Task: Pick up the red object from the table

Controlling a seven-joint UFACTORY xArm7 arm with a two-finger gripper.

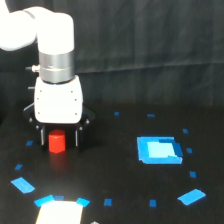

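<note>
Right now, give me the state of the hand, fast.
Hand: fingers stand on either side of the red object, which sits low near the table. They have not closed on it.

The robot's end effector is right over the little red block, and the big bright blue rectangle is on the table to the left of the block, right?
Not quite. In the exterior view, the end effector does straddle the red block, but the big blue rectangle lies on the table toward the exterior view's right of the block, not left.

White rounded arm [37, 25], silver wrist band, boxy white hand [58, 137] with black fingers [41, 135].
</note>
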